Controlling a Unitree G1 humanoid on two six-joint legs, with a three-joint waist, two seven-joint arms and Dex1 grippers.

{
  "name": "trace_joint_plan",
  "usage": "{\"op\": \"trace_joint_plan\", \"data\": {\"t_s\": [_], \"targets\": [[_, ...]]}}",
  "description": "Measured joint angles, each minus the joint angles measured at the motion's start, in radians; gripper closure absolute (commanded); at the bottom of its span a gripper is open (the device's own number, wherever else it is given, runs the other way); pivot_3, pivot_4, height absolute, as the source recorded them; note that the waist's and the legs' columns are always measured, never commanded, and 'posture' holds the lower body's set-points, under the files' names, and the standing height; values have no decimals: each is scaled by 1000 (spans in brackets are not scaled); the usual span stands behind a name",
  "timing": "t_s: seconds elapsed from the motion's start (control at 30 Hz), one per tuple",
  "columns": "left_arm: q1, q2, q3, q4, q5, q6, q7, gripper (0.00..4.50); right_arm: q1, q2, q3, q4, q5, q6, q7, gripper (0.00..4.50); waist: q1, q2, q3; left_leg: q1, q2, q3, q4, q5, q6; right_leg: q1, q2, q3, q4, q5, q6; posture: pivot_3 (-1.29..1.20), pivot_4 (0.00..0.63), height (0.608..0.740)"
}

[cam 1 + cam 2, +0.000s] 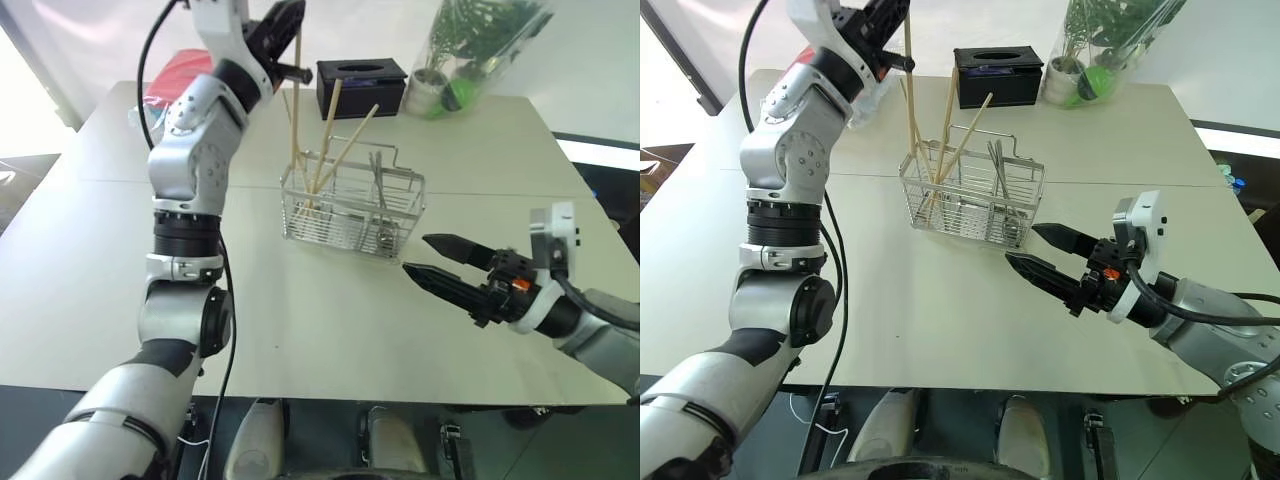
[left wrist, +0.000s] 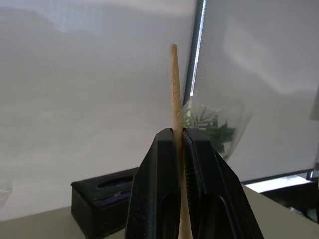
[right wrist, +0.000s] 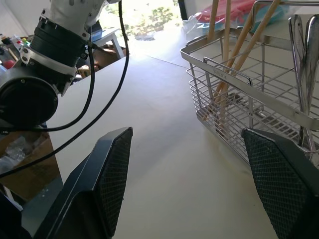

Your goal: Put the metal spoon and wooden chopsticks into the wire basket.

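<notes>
The wire basket (image 1: 403, 203) stands in the middle of the table. High above its left end, my left gripper (image 2: 178, 132) is shut on one of the wooden chopsticks (image 1: 297, 120), which hangs upright with its lower end down in the basket's left compartment. Three more chopsticks (image 1: 329, 125) lean in that same compartment. The metal spoon (image 1: 376, 175) stands in the right compartment. To the basket's right, my right gripper (image 1: 415, 254) is held level and open, with nothing between its fingers.
A black tissue box (image 1: 360, 85) sits behind the basket. A potted plant in clear wrap (image 1: 470, 50) stands at the back right, and a red item (image 1: 185, 68) lies at the back left. The table's front edge (image 1: 400, 398) runs well clear of my right gripper.
</notes>
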Motion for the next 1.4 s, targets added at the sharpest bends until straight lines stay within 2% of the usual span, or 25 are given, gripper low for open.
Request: {"op": "trace_joint_plan", "data": {"t_s": [0.17, 0.3, 0.4, 0.6, 0.63, 0.73, 0.83, 0.93, 1.07, 1.2, 1.33, 1.4], "targets": [[99, -68, -20, -11, -4, 5, 5, 4475, 11, 3, -4, -15, 1, -4, -12, 888, 0, 0, 0, 0, 0, 0, 1, 0, 0, 0, 0, 0, 0, 0, 0, 0, 150, 709], [120, -80, -29, -11, 11, -10, 12, 4475, 20, 3, -7, -15, 1, -4, -15, 888, -1, 0, 0, 0, 0, 0, 1, 0, 0, 0, 0, 0, 0, 0, 0, 0, 150, 709], [162, -78, -48, 1, 45, -38, 18, 3368, 20, 3, -14, -15, 7, -4, -14, 888, 0, 0, 0, 0, 0, 0, 1, 0, 0, 0, 0, 0, 0, 0, 0, 0, 150, 709], [188, -66, -55, -11, 58, -39, 11, 229, 12, 2, -14, -10, 13, -4, -7, 888, 1, 0, 0, 0, 0, 0, 1, 0, 0, 0, 0, 0, 0, 0, 0, 0, 150, 709], [188, -58, -56, -27, 48, -19, 2, 42, 6, 0, -13, -8, 9, -4, -2, 888, 0, 0, 0, 0, 0, 0, 1, 0, 0, 0, 0, 0, 0, 0, 0, 0, 150, 709], [161, -18, -45, -72, -34, 143, -29, 42, -7, -34, -13, 13, -50, -4, 37, 888, -1, 0, 0, 0, 0, 0, 1, 0, 0, 0, 0, 0, 0, 0, 0, 0, 150, 709], [97, 80, -12, -73, -111, 318, -71, 42, -34, -64, -20, 77, -117, -15, 81, 888, -6, 0, 0, 0, 0, 0, 1, 0, 0, -1, 0, 0, 0, 0, -1, 0, 150, 709], [40, 240, 3, -74, -163, 431, -163, 42, -75, -96, -27, 156, -181, -26, 132, 888, -14, 1, 0, 0, 0, 0, -1, 0, 0, -2, 0, 0, 1, 0, -1, 0, 150, 709], [36, 451, 1, -142, -191, 476, -346, 42, -144, -117, -26, 233, -250, -40, 182, 888, -25, 1, 1, 0, 0, 0, -4, 0, 0, -3, 0, 0, 0, 0, 0, 0, 150, 709], [230, 690, -50, -258, -177, 406, -615, 42, -192, -142, -16, 311, -321, -44, 230, 888, -32, 5, 0, 0, 1, 1, -5, 0, 0, -3, 0, 0, 0, -1, -1, 0, 150, 709], [445, 801, -86, -307, -113, 308, -739, 42, -217, -146, -9, 369, -368, -45, 280, 888, -26, 6, 1, 0, 4, 3, -4, 0, -1, -4, 1, 0, 0, -3, -6, 0, 150, 709], [514, 823, -85, -334, -92, 263, -763, 42, -219, -144, -8, 379, -375, -43, 297, 888, -24, 6, 1, -1, 5, 4, -3, 0, -1, -4, 1, 0, -2, -3, -8, 0, 150, 709]]}}
